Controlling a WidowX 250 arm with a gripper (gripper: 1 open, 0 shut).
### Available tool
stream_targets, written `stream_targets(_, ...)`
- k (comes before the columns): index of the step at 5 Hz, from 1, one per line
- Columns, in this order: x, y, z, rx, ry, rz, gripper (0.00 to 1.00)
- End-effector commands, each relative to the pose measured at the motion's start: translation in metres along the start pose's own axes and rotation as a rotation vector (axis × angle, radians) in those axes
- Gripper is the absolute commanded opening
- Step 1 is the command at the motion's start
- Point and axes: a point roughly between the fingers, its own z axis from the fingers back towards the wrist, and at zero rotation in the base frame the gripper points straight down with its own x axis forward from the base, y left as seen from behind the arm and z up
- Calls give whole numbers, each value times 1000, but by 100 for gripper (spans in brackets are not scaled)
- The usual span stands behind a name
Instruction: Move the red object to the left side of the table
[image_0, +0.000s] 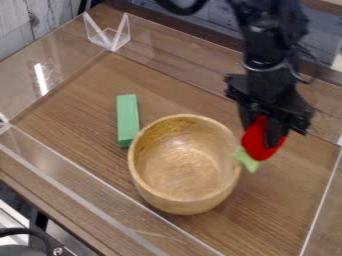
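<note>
The gripper (266, 132) is clenched on the red object (261, 139), holding it by its upper part so that the light-green leafy end hangs lowest. The object is clear of the table (80, 95), suspended above the right rim of the wooden bowl (189, 163), its leafy end, as far as can be judged, touching the bowl's right side. The pick-up stage is therefore complete and the grip appears sound. The carry is under way but unfinished: the object is in the right half of the enclosure, with the bowl and the green block (127, 119) lying between it and the left side. Remaining work, in my assessment: carry the object leftward over or around the bowl, lower it onto bare tabletop on the left, near or beyond the block, and release. Placement and release are not yet done.
</note>
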Motion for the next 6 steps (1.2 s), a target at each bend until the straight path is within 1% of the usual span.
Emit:
stream_targets(1, 3, -5, 8, -30, -49, -77, 0)
stream_targets(3, 11, -9, 3, -33, -46, -45, 0)
stream_targets(5, 9, -22, 0, -66, -31, -118, 0)
stream_targets(6, 9, -25, 6, -77, -29, -122, 0)
